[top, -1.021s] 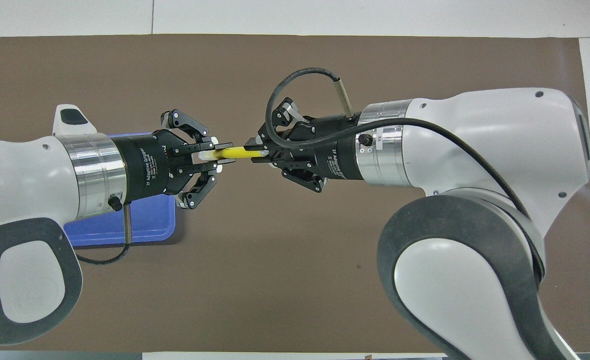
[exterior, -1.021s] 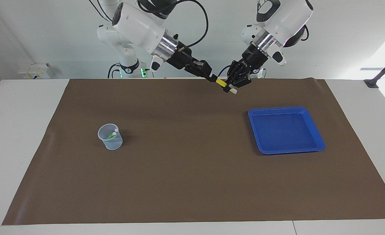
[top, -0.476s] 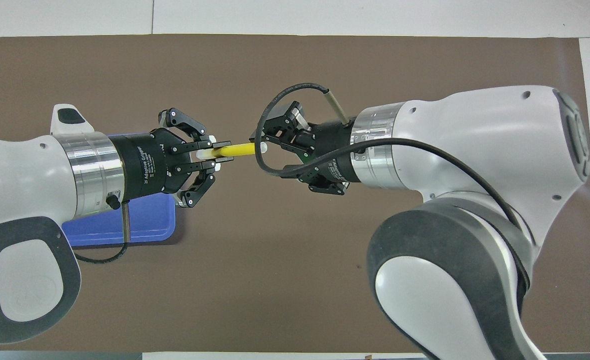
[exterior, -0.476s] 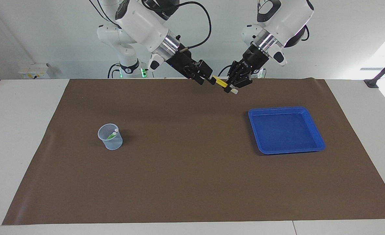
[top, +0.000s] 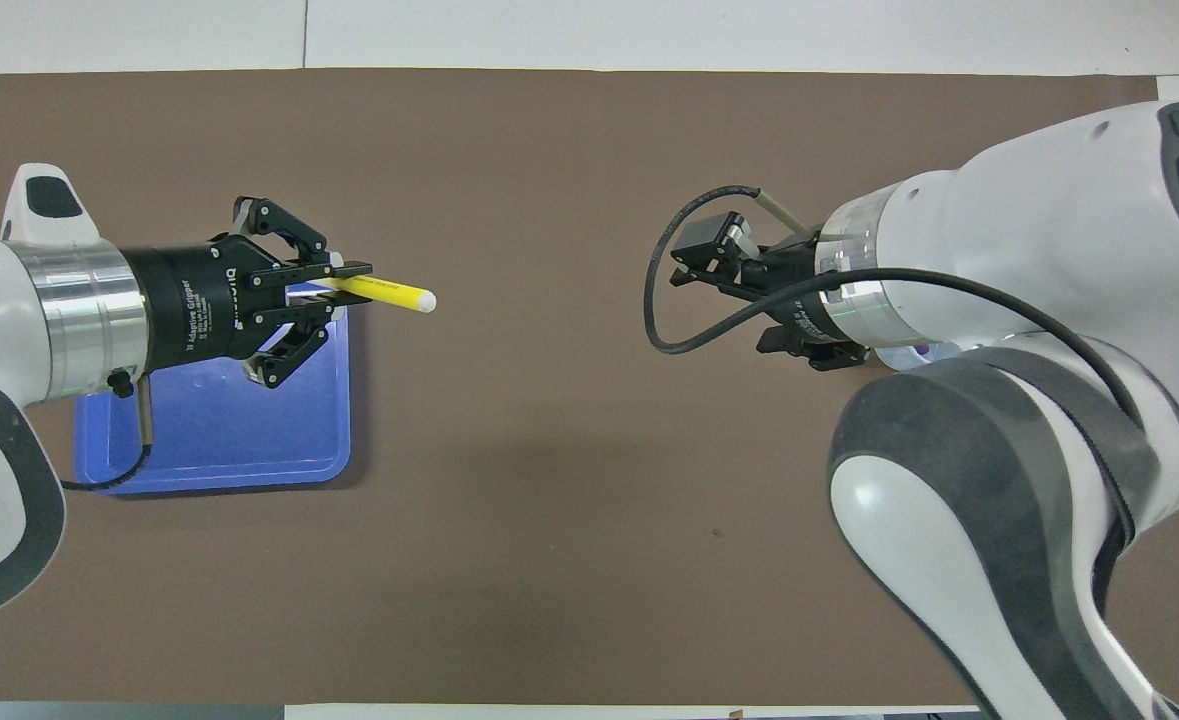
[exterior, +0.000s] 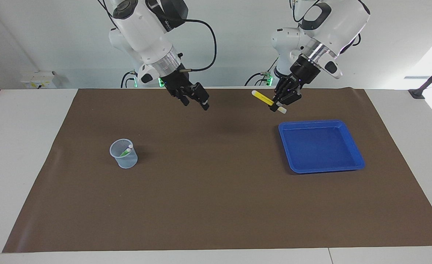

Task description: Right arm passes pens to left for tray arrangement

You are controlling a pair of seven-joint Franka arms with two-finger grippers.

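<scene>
- The left gripper point(exterior: 279, 104) point(top: 349, 283) is up in the air over the brown mat point(exterior: 216, 205) point(top: 549, 560), by the edge of the tray point(exterior: 358, 165) point(top: 334, 465) that faces the middle of the mat.
- Its fingertips are clamped on the yellow pen point(exterior: 262, 98) point(top: 389, 291) close to one whitish end.
- The pen sticks out slanting upward toward the right arm's end of the table, its other whitish tip free.
- The right gripper point(exterior: 197, 99) point(top: 694, 260) hangs over bare mat about midway between the robots' edge and the far edge, well apart from the pen; its fingers stand spread and hold nothing.
- The blue tray lies flat on the mat toward the left arm's end of the table, with nothing in it.
- A pale mesh cup point(exterior: 124, 154) stands on the mat toward the right arm's end.
- A green pen point(exterior: 125, 151) leans in the cup, whitish tips showing above the rim.
- In the overhead view the right arm covers most of the cup.
- No purple pen can be made out for certain.
</scene>
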